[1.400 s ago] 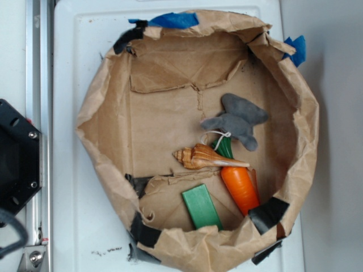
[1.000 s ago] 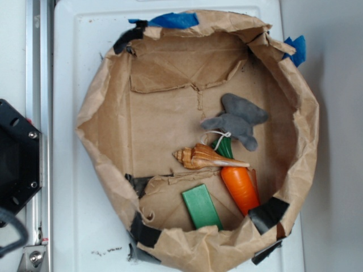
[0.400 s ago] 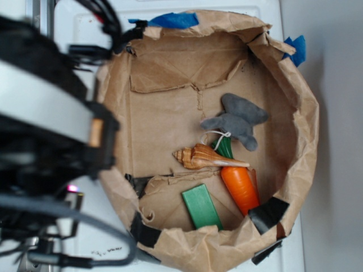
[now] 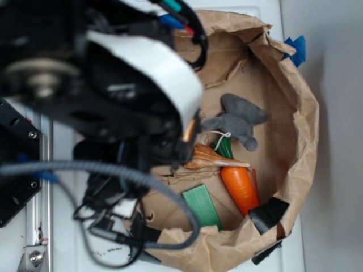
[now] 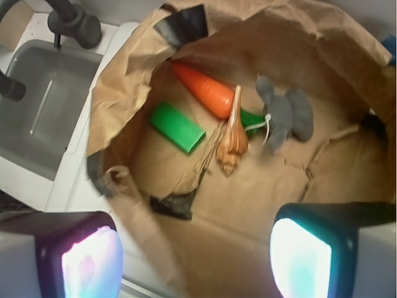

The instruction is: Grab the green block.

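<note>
The robot arm [image 4: 113, 85], absent from the exterior view a second ago and only at the left edge a moment back, now looms across the upper left of the frame and covers much of the paper bag's [image 4: 300, 113] left half. Nothing inside the bag has shifted: the green block [image 4: 201, 207] still lies flat on the bag floor near the lower rim, just beside the orange carrot toy [image 4: 240, 188], with the seashell [image 4: 211, 158] above it and the grey plush toy [image 4: 238, 120] further up.

From the wrist view the gripper [image 5: 198, 254] hangs over the bag with its two fingers [image 5: 77, 257] set wide apart and nothing between them. The green block [image 5: 177, 126] sits ahead and left of centre, well apart from the fingertips, close to the carrot toy [image 5: 205, 90] and the seashell [image 5: 232, 139].

So the approach has begun, but the grasp has not. By my judgement the gripper needs to travel forward and left, then descend, keeping clear of the bag wall beside the block.
</note>
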`<state>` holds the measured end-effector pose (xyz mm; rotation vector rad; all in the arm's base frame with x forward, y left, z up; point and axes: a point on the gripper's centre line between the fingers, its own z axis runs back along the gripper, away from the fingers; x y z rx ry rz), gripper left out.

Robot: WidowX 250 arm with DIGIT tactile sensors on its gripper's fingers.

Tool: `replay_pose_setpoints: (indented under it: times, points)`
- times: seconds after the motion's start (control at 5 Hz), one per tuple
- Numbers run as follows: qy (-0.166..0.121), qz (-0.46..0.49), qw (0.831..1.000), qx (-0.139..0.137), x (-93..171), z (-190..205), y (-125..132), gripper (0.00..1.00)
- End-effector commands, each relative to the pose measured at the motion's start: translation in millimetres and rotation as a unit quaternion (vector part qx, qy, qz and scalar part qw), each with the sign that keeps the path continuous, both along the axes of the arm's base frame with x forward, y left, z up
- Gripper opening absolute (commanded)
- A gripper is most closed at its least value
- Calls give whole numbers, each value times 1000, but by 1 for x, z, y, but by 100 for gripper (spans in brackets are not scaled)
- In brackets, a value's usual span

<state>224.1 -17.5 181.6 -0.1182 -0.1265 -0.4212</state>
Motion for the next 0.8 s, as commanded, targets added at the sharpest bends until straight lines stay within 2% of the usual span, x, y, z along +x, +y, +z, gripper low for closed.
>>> replay_pose_setpoints:
  times: [0.0, 0.4, 0.6]
  points:
    - [-15, 18, 999, 28, 32, -30, 18, 100]
    - [-5, -45, 997, 65, 36, -79, 2, 100]
    - [-15, -83, 995, 58, 36, -87, -13, 100]
